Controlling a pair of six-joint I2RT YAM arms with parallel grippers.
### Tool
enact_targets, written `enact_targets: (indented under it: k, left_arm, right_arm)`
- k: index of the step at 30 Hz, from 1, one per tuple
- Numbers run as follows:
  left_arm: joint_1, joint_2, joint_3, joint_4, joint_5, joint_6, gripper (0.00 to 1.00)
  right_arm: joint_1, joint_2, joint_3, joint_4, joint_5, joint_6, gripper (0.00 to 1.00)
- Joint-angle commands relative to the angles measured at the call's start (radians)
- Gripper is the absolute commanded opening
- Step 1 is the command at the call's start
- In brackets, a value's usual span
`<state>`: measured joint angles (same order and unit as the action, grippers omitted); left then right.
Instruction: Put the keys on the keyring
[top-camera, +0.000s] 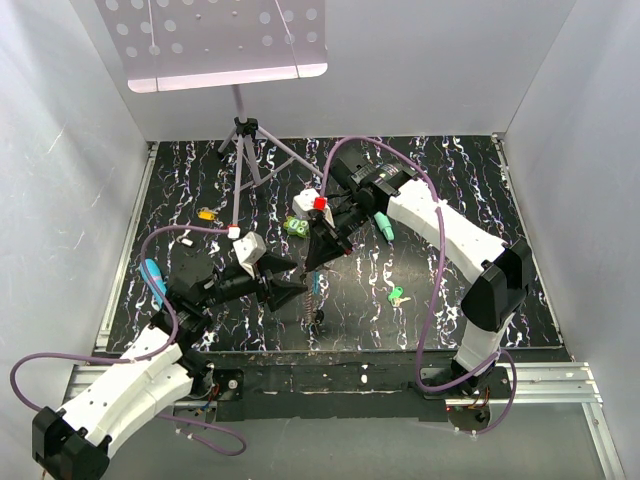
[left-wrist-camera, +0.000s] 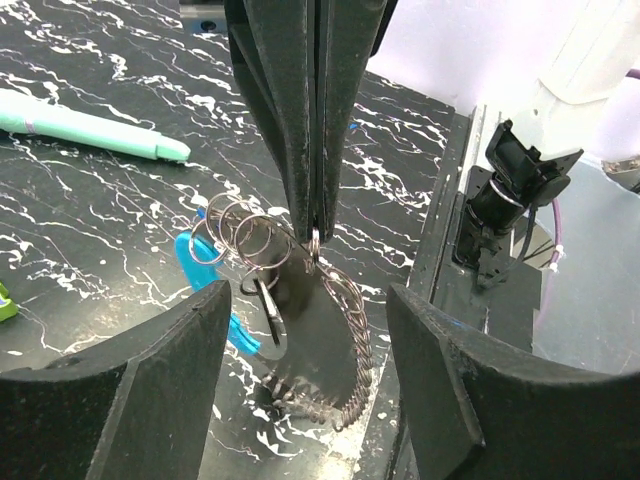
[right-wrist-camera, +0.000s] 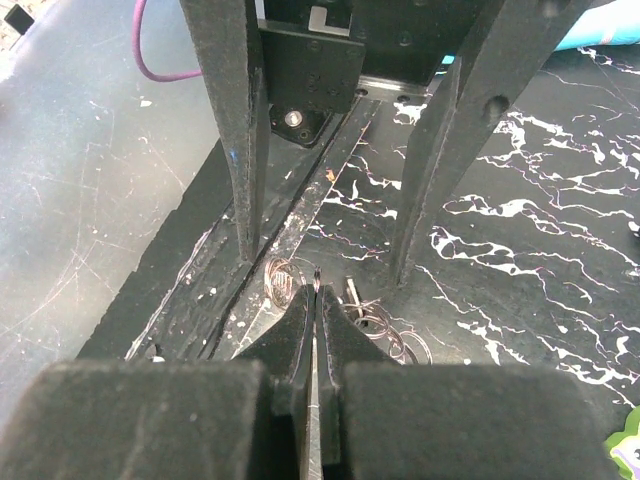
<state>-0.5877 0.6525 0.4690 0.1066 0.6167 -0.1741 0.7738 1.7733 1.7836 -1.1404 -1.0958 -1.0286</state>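
The keyring is a grey metal chain (left-wrist-camera: 352, 330) with several wire rings (left-wrist-camera: 240, 235) and a bright blue clasp (left-wrist-camera: 200, 268). My right gripper (top-camera: 316, 268) points more level than down and is shut on the chain's top link (left-wrist-camera: 315, 238), so the chain (top-camera: 317, 297) hangs clear of the table. In the right wrist view the shut gripper (right-wrist-camera: 316, 290) has the rings (right-wrist-camera: 385, 328) below it. My left gripper (left-wrist-camera: 305, 385) is open, with a finger either side of the hanging chain, not touching it; it also shows in the top view (top-camera: 298, 280). A light green key (top-camera: 397, 296) and a yellow-orange key (top-camera: 207, 213) lie loose on the table.
A chunky bright green object (top-camera: 295, 228) and a teal pen (top-camera: 382, 225) lie behind the grippers. A blue stick (top-camera: 155, 280) lies at the left. A tripod stand (top-camera: 243, 140) rises at the back. The table's front edge (top-camera: 330, 350) is close below the chain.
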Motion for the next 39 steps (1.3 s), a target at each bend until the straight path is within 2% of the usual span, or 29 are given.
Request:
enact_targets:
  k: [1, 8, 20, 32, 35, 37, 39]
  left_arm:
    - [-0.001, -0.027, -0.006, 0.050, -0.017, 0.009, 0.61]
    - [-0.001, -0.027, -0.024, 0.120, 0.035, -0.027, 0.56]
    - [-0.001, 0.015, -0.007, 0.123, 0.034, -0.028, 0.32]
    - [-0.003, 0.035, -0.007, 0.148, 0.018, -0.038, 0.19]
    - [-0.003, 0.041, -0.003, 0.142, 0.012, -0.035, 0.11]
    - [-0.003, 0.041, 0.000, 0.131, 0.000, -0.031, 0.00]
    - [-0.003, 0.027, 0.002, 0.122, -0.012, -0.025, 0.00]
  right_arm:
    - [0.002, -0.049, -0.003, 0.014, -0.047, -0.008, 0.01]
    - [0.002, -0.048, -0.004, 0.042, -0.035, 0.032, 0.01]
    - [0.004, -0.055, -0.015, 0.062, -0.035, 0.056, 0.01]
    - [0.008, -0.057, -0.032, 0.085, -0.029, 0.084, 0.01]
    - [0.010, -0.058, -0.032, 0.088, -0.027, 0.091, 0.01]
    - [0.010, -0.060, -0.032, 0.091, -0.027, 0.094, 0.01]
    - [0.010, -0.061, -0.035, 0.097, -0.027, 0.102, 0.01]
